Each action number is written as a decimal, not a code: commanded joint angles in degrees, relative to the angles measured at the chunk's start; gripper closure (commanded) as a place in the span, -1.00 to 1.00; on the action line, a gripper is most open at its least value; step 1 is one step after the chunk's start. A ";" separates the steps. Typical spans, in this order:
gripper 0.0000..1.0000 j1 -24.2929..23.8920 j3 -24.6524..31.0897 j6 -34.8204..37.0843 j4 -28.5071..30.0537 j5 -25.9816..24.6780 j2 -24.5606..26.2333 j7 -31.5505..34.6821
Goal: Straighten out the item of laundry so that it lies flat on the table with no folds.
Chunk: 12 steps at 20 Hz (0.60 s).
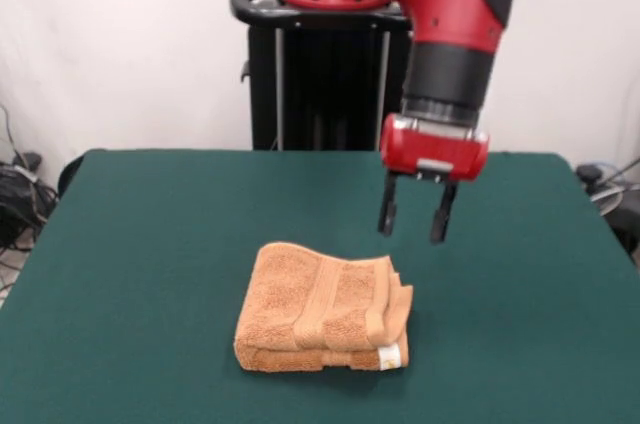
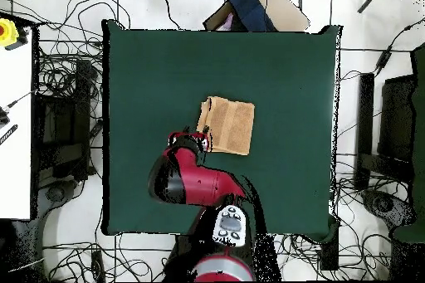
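Note:
The orange-tan towel (image 1: 322, 309) lies folded into a thick small rectangle on the dark green table (image 1: 130, 274), with woven band stripes across it and a small white tag at its front right corner. In the overhead view the towel (image 2: 228, 125) sits near the table's (image 2: 290, 72) middle. My gripper (image 1: 415, 214) hangs open and empty above the table, just behind and to the right of the towel, clear of it. In the overhead view the gripper (image 2: 192, 140) is at the towel's left edge, mostly hidden under the arm.
The robot's black pedestal (image 1: 320, 74) stands behind the table's far edge. Cables and equipment lie on the floor around the table (image 2: 58, 122). A white surface (image 2: 15, 122) stands at the overhead view's left. A dark blue thing (image 2: 247, 6) lies beyond the table's top edge.

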 commanded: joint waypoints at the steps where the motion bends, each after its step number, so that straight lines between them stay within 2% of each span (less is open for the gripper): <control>1: -1.00 0.40 0.19 -6.02 -4.26 5.19 8.45 14.09; 6: -1.00 -0.22 -0.03 -15.44 -5.81 6.01 13.37 14.30; 12: -1.00 0.03 -0.73 -17.07 -6.40 7.05 15.70 12.10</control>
